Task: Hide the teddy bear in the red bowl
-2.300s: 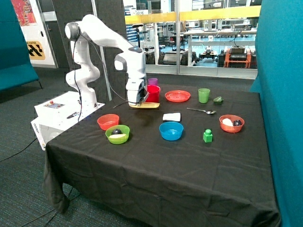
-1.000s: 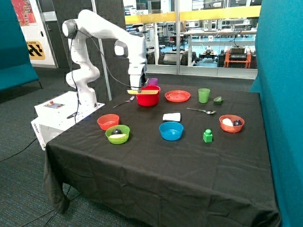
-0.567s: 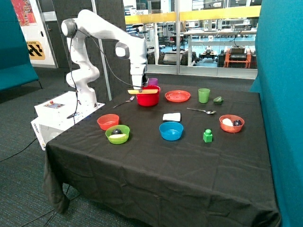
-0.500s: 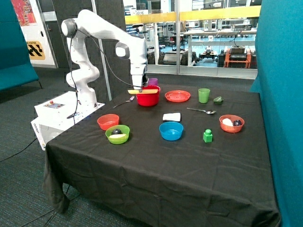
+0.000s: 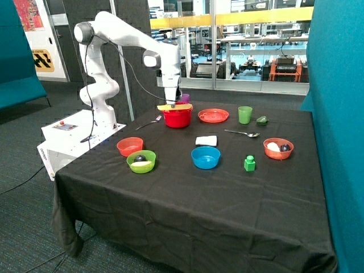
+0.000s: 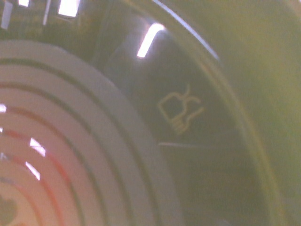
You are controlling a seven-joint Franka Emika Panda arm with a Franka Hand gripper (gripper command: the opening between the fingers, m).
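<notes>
A: Red bowl [image 5: 177, 117] sits at the far side of the desk [image 5: 187, 193], bright glossy plastic with tall sides. A flat yellow plate [image 5: 171, 107] lies across its rim like a lid.

B: And the teddy bear?

A: Can't see it anywhere. The gripper [image 5: 171, 102] is right at that plate's edge, jaws clamped on it.

B: Neighbours?

A: A purple cup [image 5: 183, 98] just behind the bowl, a fork [image 5: 149, 123] beside it, a flat orange plate [image 5: 213, 115] near. The wrist camera shows only ridged concentric rings [image 6: 56, 155] with an embossed food-safe symbol [image 6: 180, 109] beside them.
</notes>
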